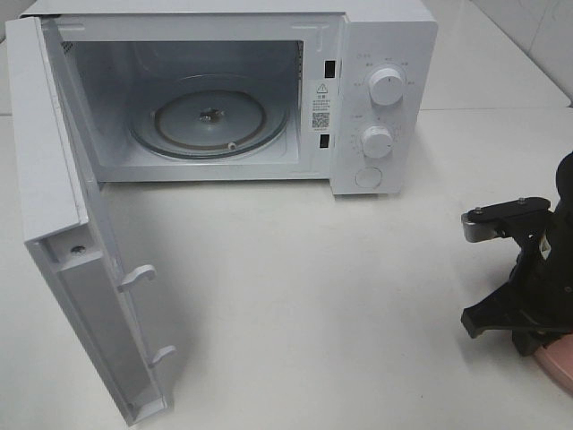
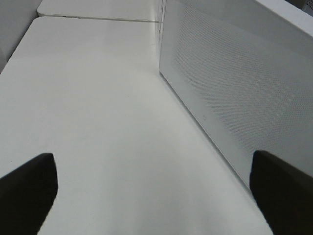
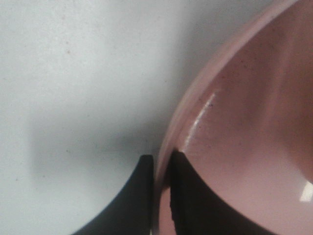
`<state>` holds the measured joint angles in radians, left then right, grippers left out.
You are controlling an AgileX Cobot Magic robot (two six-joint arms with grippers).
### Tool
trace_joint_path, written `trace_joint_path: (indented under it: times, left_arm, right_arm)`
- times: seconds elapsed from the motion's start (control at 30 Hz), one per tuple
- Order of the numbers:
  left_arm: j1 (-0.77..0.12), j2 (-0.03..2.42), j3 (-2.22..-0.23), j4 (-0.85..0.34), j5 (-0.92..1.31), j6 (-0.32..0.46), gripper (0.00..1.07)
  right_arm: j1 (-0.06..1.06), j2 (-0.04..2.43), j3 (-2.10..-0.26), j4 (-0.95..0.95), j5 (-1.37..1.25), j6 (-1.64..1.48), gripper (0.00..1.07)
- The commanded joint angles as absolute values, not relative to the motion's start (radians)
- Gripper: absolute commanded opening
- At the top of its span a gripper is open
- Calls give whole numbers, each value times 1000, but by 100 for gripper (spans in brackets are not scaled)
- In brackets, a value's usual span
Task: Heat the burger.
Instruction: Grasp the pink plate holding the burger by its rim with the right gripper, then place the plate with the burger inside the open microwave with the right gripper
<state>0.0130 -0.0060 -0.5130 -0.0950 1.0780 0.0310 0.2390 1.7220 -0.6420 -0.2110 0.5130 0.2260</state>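
microwave (image 1: 385,54): white casing, smooth, semi-gloss, plastic-looking. turntable (image 1: 210,121) inside the microwave: clear glass, glossy. microwave door (image 2: 234,88): pane with fine dotted mesh, satin sheen. surface (image 1: 313,296) in front of the microwave: white, smooth, matt. pink plate (image 3: 254,122): glossy, faintly speckled, bright highlights. right hand (image 3: 162,161): black, matt fingers.

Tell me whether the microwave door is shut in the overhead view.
No, the microwave door stands swung wide open, showing the glass turntable inside.
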Motion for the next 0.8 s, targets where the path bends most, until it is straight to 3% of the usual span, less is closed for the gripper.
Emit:
trace_joint_path:
  times: [0.03,0.5,0.8]
  left_arm:
    - [11,-22,-514,-95,1067,26,100]
    - [11,-22,-514,-95,1067,26,100]
    - [11,-22,-514,-95,1067,26,100]
  right_arm:
    - [263,1734,-637,-219,526,236,0]
    - [393,1734,-637,-492,677,564,0]
    - [411,1673,-637,-544,726,595,0]
